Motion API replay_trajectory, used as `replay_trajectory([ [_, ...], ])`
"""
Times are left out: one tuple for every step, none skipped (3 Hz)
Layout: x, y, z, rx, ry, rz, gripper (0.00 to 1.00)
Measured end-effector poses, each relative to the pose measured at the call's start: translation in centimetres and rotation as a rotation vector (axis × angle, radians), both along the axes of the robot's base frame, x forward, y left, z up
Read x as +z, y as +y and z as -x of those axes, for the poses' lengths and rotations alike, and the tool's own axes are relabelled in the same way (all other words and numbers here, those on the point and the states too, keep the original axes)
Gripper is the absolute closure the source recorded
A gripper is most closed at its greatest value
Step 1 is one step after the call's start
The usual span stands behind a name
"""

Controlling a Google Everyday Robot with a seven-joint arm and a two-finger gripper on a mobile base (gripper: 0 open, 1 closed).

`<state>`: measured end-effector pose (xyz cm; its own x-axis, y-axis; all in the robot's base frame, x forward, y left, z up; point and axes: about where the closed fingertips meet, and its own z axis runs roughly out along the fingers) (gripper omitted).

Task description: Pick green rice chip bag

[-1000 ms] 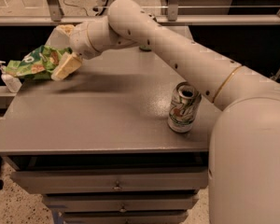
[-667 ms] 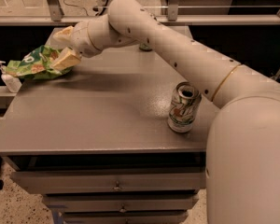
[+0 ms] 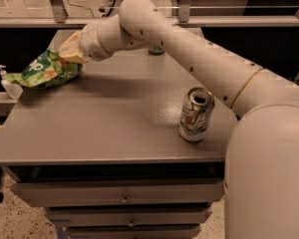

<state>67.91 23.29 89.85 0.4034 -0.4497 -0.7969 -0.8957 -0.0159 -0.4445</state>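
The green rice chip bag, crumpled shiny green foil with white lettering and orange chip pictures, is at the far left of the grey table. My gripper is at the bag's right end, its tan fingers closed on the foil. The bag lies to the left of the gripper, resting on the tabletop, with its shadow on the table below. My arm reaches in from the right, across the back of the table.
A white-and-green soda can stands open near the table's front right. A small pump bottle stands beyond the left edge. A small dark object is at the back. Drawers are below the tabletop.
The gripper's fingers closed on the bag's right end. The bag is still on the table.
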Motion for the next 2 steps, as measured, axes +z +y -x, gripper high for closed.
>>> replay_trajectory([
  [-0.29, -0.75, 0.47, -0.016, 0.009, 0.003, 1.0],
  [-0.17, -1.48, 0.88, -0.036, 0.009, 0.006, 1.0],
])
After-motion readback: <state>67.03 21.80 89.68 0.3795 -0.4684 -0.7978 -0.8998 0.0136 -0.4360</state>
